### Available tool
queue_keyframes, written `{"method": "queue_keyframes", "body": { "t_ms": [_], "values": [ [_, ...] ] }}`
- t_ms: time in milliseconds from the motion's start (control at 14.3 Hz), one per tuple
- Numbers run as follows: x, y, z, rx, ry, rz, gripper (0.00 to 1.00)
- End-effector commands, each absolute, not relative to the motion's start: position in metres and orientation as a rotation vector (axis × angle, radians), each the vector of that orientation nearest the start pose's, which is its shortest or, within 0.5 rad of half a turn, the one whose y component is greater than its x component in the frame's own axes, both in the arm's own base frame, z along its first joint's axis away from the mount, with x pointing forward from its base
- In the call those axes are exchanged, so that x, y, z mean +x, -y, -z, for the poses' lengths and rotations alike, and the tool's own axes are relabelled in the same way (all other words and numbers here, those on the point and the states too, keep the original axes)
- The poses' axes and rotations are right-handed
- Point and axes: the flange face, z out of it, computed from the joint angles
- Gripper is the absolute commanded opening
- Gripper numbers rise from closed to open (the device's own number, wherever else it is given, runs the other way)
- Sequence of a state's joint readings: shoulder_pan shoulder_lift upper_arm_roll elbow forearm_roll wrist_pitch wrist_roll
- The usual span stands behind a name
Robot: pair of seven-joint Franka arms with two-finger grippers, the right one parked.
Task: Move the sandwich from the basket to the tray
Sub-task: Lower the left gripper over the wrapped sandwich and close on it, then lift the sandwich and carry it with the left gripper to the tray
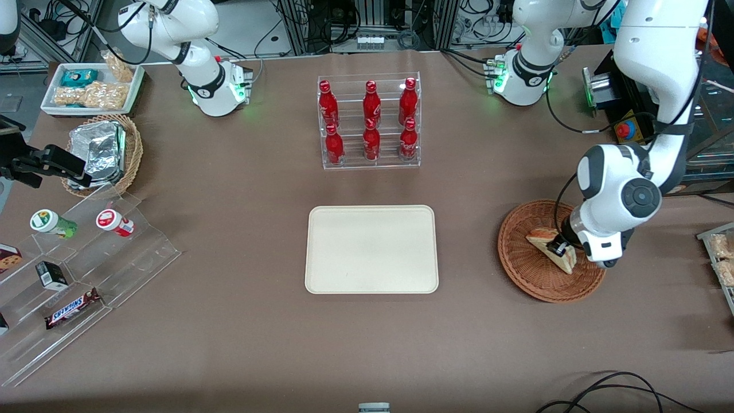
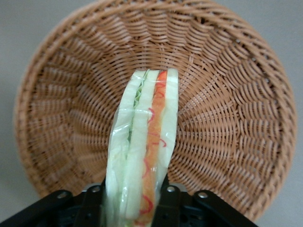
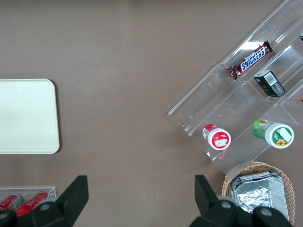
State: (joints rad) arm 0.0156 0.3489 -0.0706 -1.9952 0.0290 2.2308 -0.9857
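The sandwich, a pale bread wedge with orange and green layers, is inside the reddish-brown wicker basket toward the working arm's end of the table. My left gripper is down in the basket and shut on the sandwich. In the left wrist view the sandwich stands on edge between the two black fingers, with the basket's weave beneath it. Whether it still touches the basket floor I cannot tell. The cream-beige tray lies flat mid-table with nothing on it, and its corner shows in the right wrist view.
A clear rack of red bottles stands farther from the front camera than the tray. Toward the parked arm's end are a stepped acrylic stand with snacks, a tan basket of foil packets and a white snack tray. Another snack tray is beside the wicker basket.
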Motion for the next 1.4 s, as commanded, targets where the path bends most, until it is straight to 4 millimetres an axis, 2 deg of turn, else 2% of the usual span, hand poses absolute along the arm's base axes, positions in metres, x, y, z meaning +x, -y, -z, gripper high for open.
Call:
{"method": "queue_keyframes", "body": {
  "t_ms": [0,70,210,280,350,420,490,630,840,910,1120,1330],
  "values": [
    [0.615,0.042,-0.332,-2.732,1.304,-0.25,0.0],
    [0.614,0.057,-0.34,-2.76,1.217,-0.285,0.0],
    [0.611,0.084,-0.341,-2.853,1.023,-0.294,0.0],
    [0.612,0.115,-0.338,-2.951,0.77,-0.277,0.0],
    [0.616,0.135,-0.336,-3.052,0.447,-0.239,0.0],
    [0.614,0.161,-0.333,-3.096,0.27,-0.229,0.0],
    [0.612,0.196,-0.333,-3.107,0.175,-0.212,0.01],
    [0.612,0.247,-0.326,-3.145,0.172,-0.202,0.0],
    [0.596,0.349,-0.301,-3.171,0.16,-0.163,0.0],
    [0.59,0.378,-0.296,-3.181,0.18,-0.141,0.0],
    [0.579,0.447,-0.285,-3.207,0.279,-0.104,0.0],
    [0.576,0.491,-0.272,-3.23,0.331,-0.087,0.0]
  ]
}}
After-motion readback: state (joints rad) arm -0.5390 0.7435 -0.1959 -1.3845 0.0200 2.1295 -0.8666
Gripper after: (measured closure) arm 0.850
